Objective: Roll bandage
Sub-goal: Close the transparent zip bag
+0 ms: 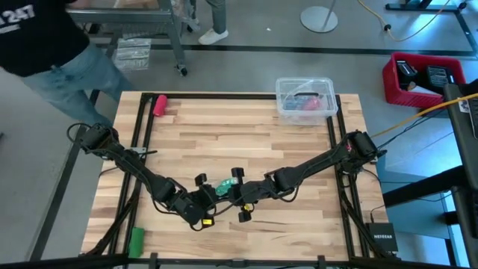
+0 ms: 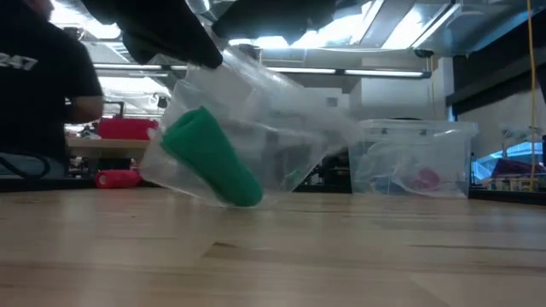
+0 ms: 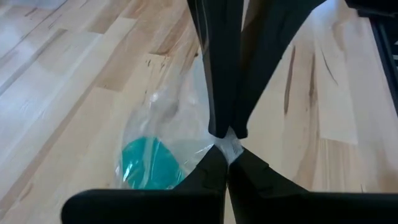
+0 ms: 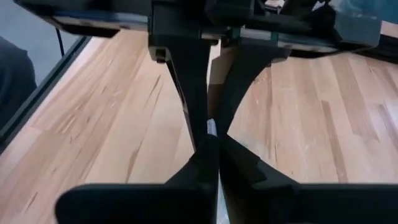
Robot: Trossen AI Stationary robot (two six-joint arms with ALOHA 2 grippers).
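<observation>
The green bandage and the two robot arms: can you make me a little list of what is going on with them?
bandage: rolled teal cylinder inside a clear plastic bag, low end near the table
left gripper: fingers shut on the bag's edge
right gripper: fingers shut on the bag too, meeting the left one
bag: held up, tilted
nearby: clear bin, pink roll, small green roll

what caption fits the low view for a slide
Rolled teal bandage inside a clear plastic bag lifted at a tilt above the wooden table.
</observation>
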